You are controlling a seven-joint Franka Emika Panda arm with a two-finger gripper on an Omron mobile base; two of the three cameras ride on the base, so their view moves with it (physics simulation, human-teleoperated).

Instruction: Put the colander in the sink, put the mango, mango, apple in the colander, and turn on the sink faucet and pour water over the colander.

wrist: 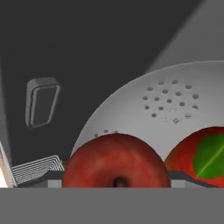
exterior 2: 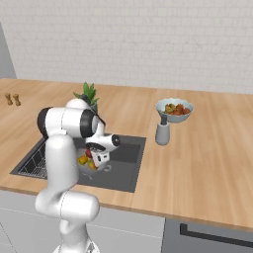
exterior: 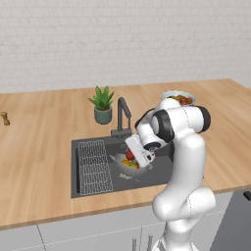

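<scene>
The hand view has the red apple [wrist: 116, 162] large at its bottom centre, with small dark finger parts flanking it on both sides. My gripper [exterior: 133, 155] seems shut on the apple [exterior: 129, 154] just above the colander. The silvery perforated colander [wrist: 175, 105] sits in the dark sink [exterior: 90, 145]. A red mango with a green patch [wrist: 201, 153] lies inside the colander. From the base views, yellow-orange mango [exterior: 128, 163] [exterior 2: 83, 159] shows in the colander [exterior: 120, 166] under my hand. The dark faucet [exterior: 122, 113] stands behind the basin, and I see no water stream.
A wire rack [exterior: 94, 166] fills the sink's left part. A potted plant [exterior: 102, 104] stands beside the faucet. A bowl of mixed food [exterior 2: 174, 109] and a grey soap dispenser [exterior 2: 162, 131] stand right of the sink. Small shakers [exterior 2: 12, 99] sit far left.
</scene>
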